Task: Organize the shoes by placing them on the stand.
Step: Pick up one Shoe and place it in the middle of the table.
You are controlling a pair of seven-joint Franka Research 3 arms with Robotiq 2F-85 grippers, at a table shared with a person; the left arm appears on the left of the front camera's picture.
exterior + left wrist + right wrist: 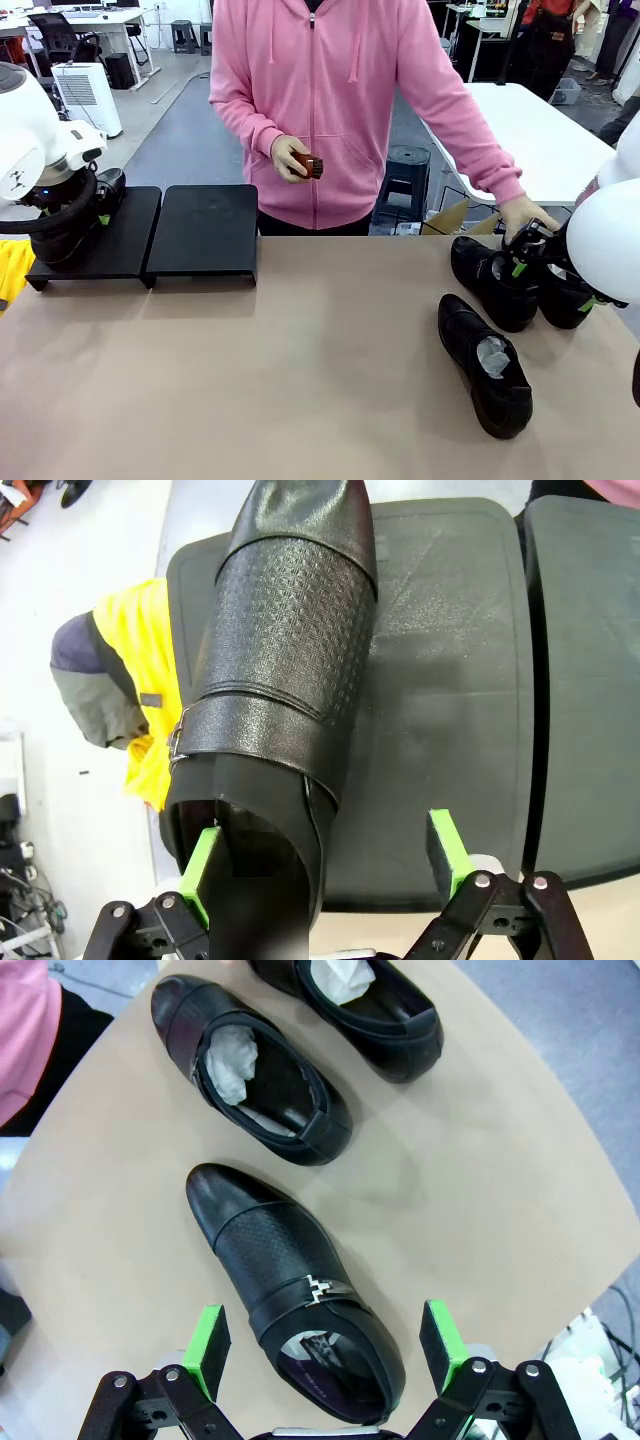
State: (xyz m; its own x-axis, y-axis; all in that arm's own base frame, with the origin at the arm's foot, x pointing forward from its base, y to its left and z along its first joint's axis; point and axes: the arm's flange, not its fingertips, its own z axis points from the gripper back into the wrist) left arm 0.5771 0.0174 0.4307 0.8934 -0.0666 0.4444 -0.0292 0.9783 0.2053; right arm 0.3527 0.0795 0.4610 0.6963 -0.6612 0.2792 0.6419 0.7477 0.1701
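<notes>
— Where was the embossed shoe [280,670]?
— We saw it lying on the stand's left platform [440,700], our left pincer [326,858] spread wide about its heel.
— And the right pincer [325,1340]?
— Fingers apart above the buckled shoe [290,1280] on the desk [480,1190]; two more shoes [255,1070] lay beyond.

Shoes [180,1020] were recorded glossy black, vamps [275,1255] diamond-embossed (stuffing [232,1060] white); stand [205,230] matte black, gripper pads [210,1345] green, hoodie [320,90] pink.

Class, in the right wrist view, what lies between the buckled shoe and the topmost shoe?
A third black shoe stuffed with white paper, plain in the right wrist view.
</notes>
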